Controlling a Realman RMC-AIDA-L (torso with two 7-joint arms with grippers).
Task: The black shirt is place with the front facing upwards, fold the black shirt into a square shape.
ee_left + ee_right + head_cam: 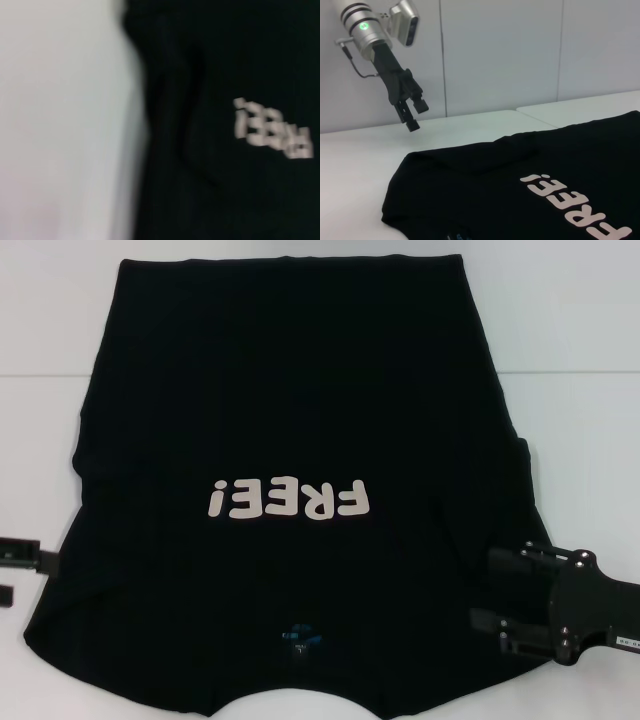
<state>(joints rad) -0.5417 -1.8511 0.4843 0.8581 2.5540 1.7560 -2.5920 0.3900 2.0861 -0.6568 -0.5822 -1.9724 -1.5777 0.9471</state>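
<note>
The black shirt (300, 410) lies spread flat on the white table (590, 440), front up. Its pale "FREE!" lettering (290, 500) reads upside down and the blue neck label (300, 637) is near me. My left gripper (25, 575) is open and empty, just off the shirt's left sleeve edge. In the right wrist view the left gripper (417, 116) hangs above the bare table beyond the shirt (520, 185). My right gripper (482, 590) is open and empty over the shirt's right sleeve area. The left wrist view shows the shirt's edge (165, 125), blurred.
White table (360, 165) surrounds the shirt on the left and right. A seam between table panels (570, 372) runs across the back. A pale wall (500, 55) stands behind the table.
</note>
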